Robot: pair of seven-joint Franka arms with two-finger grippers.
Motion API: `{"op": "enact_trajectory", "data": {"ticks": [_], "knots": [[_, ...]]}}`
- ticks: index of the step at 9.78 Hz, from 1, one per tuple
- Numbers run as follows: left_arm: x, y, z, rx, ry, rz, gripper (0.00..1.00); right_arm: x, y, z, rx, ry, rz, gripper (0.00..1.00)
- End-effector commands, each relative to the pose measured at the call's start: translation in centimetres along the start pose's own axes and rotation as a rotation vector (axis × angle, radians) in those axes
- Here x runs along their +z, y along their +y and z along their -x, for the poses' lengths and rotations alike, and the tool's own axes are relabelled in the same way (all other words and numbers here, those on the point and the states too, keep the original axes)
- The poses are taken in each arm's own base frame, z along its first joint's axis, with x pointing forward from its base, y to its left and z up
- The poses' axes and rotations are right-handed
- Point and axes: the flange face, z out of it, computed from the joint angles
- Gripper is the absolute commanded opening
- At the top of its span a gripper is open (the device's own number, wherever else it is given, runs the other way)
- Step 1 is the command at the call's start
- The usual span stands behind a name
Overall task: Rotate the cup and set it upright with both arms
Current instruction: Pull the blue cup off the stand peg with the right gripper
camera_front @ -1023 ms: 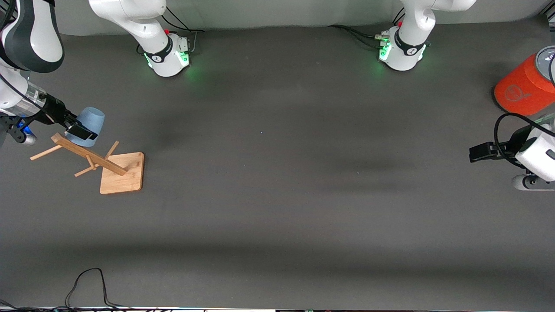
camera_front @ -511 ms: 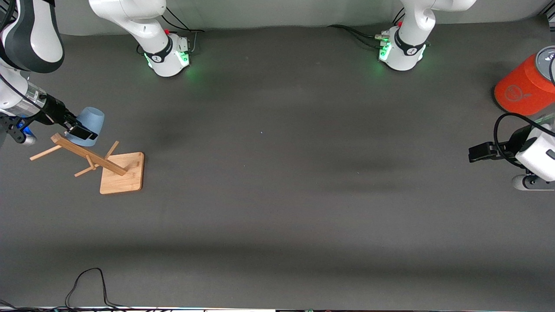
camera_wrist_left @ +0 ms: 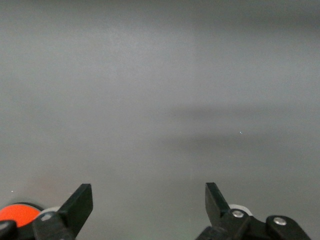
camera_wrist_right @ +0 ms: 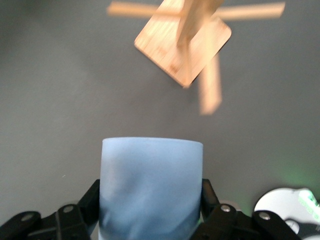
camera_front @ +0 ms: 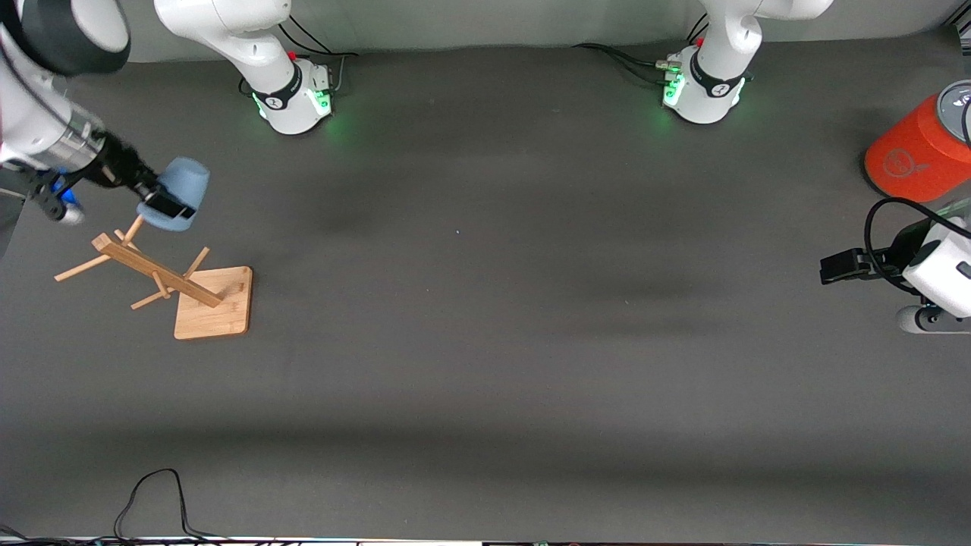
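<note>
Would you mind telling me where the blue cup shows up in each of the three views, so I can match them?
Front view: the cup is held off the table by the right gripper, just above the wooden rack, at the right arm's end.
Left wrist view: not in it.
Right wrist view: the cup fills the lower middle, between the fingers.
Shared landmark: the rack.

Matt plastic cup [camera_front: 184, 189]; smooth wooden rack [camera_front: 212, 302].

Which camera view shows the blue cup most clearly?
The right wrist view: the cup fills the foreground, clamped between the right end effector fingers. The front view shows it small, above the wooden rack. The left wrist view does not show it.
</note>
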Motion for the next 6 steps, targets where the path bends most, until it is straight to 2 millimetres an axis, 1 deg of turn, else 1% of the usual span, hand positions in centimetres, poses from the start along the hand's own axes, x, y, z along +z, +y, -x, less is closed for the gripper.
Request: {"op": "enact_trajectory", "data": {"ticks": [1, 2, 4, 5, 6], "knots": [[-0.5, -0.1, -0.3, 0.014, 0.008, 0.01, 1.0, -1.9, -3.1, 5.7, 0.092, -0.008, -0.002, 0.51], [-0.5, -0.1, -0.3, 0.013, 0.008, 0.01, 1.0, -1.8, -5.9, 9.1, 0.151, -0.002, 0.003, 0.51], [-0.5, 0.0, -0.3, 0.014, 0.01, 0.01, 1.0, -0.8, -13.0, 15.9, 0.28, 0.02, 0.022, 0.51], [-0.5, 0.0, -0.3, 0.014, 0.01, 0.01, 1.0, 0.3, -17.4, 19.9, 0.347, 0.042, 0.032, 0.5], [-0.5, 0.0, -0.3, 0.014, 0.01, 0.01, 1.0, 1.7, -21.3, 23.6, 0.416, 0.067, 0.036, 0.5]]}}
